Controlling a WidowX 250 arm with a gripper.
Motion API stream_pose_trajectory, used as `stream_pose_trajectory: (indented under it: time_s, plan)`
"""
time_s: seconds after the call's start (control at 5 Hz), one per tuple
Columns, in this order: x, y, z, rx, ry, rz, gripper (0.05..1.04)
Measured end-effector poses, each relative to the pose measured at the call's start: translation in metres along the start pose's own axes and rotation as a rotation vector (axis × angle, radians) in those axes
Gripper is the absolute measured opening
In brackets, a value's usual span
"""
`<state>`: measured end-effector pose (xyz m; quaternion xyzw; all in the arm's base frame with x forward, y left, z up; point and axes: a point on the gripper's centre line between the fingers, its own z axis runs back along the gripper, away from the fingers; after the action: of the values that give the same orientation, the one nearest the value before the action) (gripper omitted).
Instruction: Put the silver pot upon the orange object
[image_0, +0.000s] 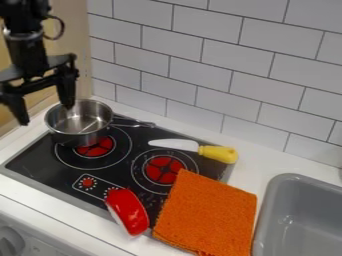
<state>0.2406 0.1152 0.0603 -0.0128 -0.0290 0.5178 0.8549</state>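
Pot (80, 135) on stove (33, 161), upper left; gripper (46, 115) spread, one finger seemingly over it. Grasp, lift, placement on cloth (207, 215), lower centre, remain.

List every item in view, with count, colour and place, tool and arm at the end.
Pot: one, silver, on the stove's far left burner, handle pointing right
Cloth: one, orange, over the stove's right edge and the counter, left of the sink
Toy knife: one, pale blade, yellow handle, at the stove's back right
Bowl-like piece: one, red, tilted at the stove's front edge
Stove: one, black, grey edging, red-centred burners
Sink: one, grey, lower right
Counter: one, white, around the stove
Tiled wall: one, white, behind
Knob: one, grey, lower left corner
Tool: one, black, open, at the pot's left side
Arm: one, black, upper left
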Motion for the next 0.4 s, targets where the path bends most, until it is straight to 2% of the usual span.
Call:
stream_pose_trajectory:
  time_s: [0.4]
  plan:
    - [0.009, -0.004, -0.034, -0.006, 0.052, -0.001, 0.999]
